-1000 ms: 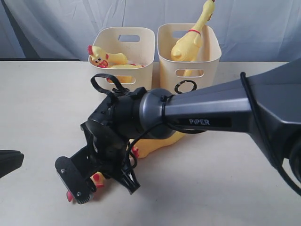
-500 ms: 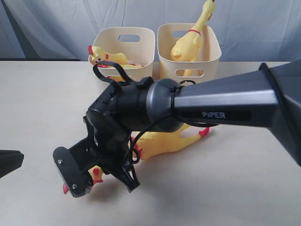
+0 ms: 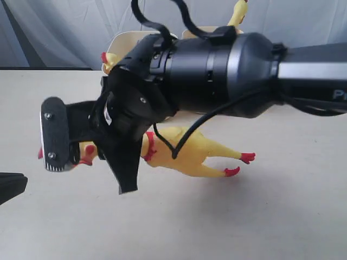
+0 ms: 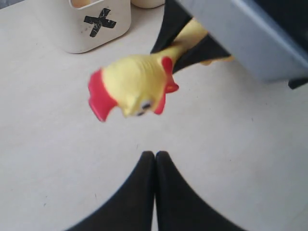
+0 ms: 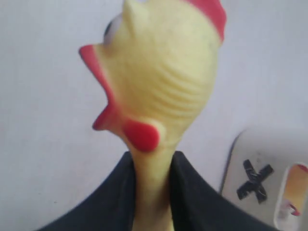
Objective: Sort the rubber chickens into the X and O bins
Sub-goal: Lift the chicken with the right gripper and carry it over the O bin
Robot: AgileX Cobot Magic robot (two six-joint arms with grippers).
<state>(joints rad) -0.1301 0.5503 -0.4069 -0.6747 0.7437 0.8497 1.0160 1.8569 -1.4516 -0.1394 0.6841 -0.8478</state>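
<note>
Right pincer [image 5: 153, 168] clamps the ribbed, glossy rubber chicken [image 5: 159, 82] (by its neck); left pincer [image 4: 154, 157] closed.

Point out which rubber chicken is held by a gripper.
The long whole chicken: its neck is clamped in the right gripper, head sticking out beyond it. The left rear chicken and the right rear chicken poke up behind the arm, ungripped.

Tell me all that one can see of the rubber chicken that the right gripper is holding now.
The rubber chicken is whole, long and yellow, seemingly smooth rubber, with red comb, beak, wattles, neck band and feet. The right gripper clamps its neck just behind the head. The body lies nearly level, apparently lifted clear of the table; nothing else seems to touch it.
</note>
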